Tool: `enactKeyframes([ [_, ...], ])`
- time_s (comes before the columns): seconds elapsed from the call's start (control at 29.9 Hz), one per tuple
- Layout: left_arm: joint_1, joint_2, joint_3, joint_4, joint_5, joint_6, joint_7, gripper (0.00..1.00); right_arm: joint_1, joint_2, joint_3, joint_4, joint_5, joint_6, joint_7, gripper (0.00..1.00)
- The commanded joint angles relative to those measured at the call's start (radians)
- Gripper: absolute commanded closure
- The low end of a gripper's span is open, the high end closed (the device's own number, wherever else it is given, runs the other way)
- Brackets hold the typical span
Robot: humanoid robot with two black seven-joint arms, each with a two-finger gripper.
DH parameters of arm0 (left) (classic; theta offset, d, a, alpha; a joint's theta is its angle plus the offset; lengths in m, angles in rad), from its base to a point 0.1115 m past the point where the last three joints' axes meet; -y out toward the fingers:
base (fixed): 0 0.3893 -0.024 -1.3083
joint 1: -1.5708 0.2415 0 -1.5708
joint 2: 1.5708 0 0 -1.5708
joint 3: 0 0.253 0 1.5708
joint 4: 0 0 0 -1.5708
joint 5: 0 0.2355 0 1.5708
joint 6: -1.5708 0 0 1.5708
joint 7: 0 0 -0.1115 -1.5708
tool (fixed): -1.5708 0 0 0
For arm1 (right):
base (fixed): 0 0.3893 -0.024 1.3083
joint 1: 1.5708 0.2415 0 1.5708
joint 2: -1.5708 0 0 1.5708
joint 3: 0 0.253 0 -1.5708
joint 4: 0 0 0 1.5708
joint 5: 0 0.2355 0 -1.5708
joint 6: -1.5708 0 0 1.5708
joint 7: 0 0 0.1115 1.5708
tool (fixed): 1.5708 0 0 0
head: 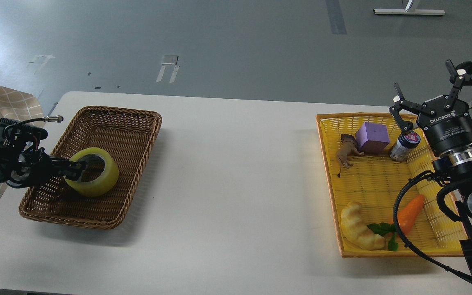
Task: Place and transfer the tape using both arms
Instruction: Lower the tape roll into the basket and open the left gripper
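A white table (236, 172) stands on a glossy grey floor (236, 45).

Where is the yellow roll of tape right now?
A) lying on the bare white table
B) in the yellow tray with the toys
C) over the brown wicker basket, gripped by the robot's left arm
C: the tape sits in the left gripper over the brown basket.

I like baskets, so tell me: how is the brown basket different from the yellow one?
The brown basket is dark wicker with tall walls; the yellow basket is bright and shallower. The brown basket has only the tape over it, gripped by the left gripper; the yellow basket holds several toys, and the right gripper is open above it. Both are rectangular, woven and sit on the white table.
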Motion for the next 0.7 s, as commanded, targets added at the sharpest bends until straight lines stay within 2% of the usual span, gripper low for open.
enactKeyframes([
  [0.0, -0.001, 0.0, 0.0, 0.0, -0.009, 0.0, -0.001, 1.0, -0.003, 0.0, 0.0, 0.0, 0.0, 0.0, 0.0, 0.0],
  [0.17, -0.001, 0.0, -0.005, 0.0, -0.01, 0.0, 0.0, 0.94, -0.003, 0.0, 0.001, 0.0, 0.0, 0.0, 0.0, 0.0],
  [0.2, -0.001, 0.0, -0.003, -0.001, -0.01, 0.0, 0.0, 0.88, -0.003, 0.0, 0.001, 0.0, 0.0, 0.0, 0.0, 0.0],
  [0.33, -0.001, -0.003, -0.008, -0.004, -0.012, -0.003, 0.002, 0.75, -0.004, 0.0, 0.001, 0.0, 0.0, 0.0, 0.0, 0.0],
  [0.37, -0.006, -0.014, -0.008, -0.004, -0.015, -0.005, 0.002, 0.66, -0.004, -0.001, 0.001, 0.0, 0.0, 0.0, 0.0, 0.0],
  [0.53, -0.014, -0.04, -0.005, -0.004, -0.105, -0.009, 0.003, 0.51, -0.006, -0.001, 0.001, 0.0, 0.0, 0.0, 0.0, 0.0],
  [0.57, -0.014, -0.039, -0.003, -0.006, -0.134, -0.009, 0.005, 0.42, -0.009, -0.001, 0.001, 0.0, 0.0, 0.0, 0.0, 0.0],
  [0.67, -0.015, -0.04, -0.005, -0.004, -0.175, -0.009, 0.008, 0.26, -0.012, -0.001, 0.001, 0.0, 0.0, 0.0, 0.0, 0.0],
])
